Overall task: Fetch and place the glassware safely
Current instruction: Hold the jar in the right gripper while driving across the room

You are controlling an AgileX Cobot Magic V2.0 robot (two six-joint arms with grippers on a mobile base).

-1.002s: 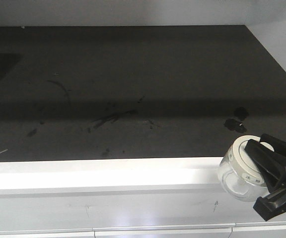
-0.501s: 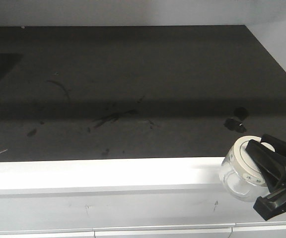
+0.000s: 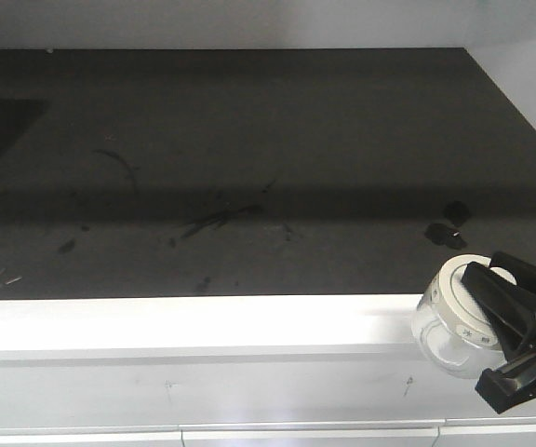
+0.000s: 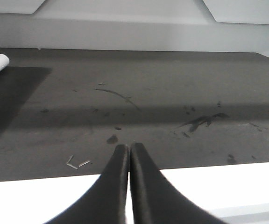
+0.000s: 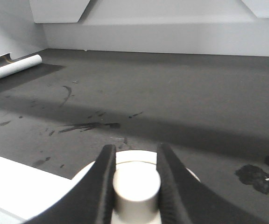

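At lower right, the black right gripper [image 3: 485,270] gripped the cream lid [image 3: 456,296] of the tilted glass jar [image 3: 435,337], which hung before the white front ledge [image 3: 194,321] of the dark, smudged countertop [image 3: 249,130], with dark blotches [image 3: 443,233] nearby.

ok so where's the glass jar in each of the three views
Front-facing: lower right, the glass jar tilted in the right gripper, by the white front edge of the counter.
Left wrist: not in it; only the shut left gripper.
Right wrist: bottom centre, its lid knob clamped by that gripper.
Shared landmark: the dark smear on the counter.
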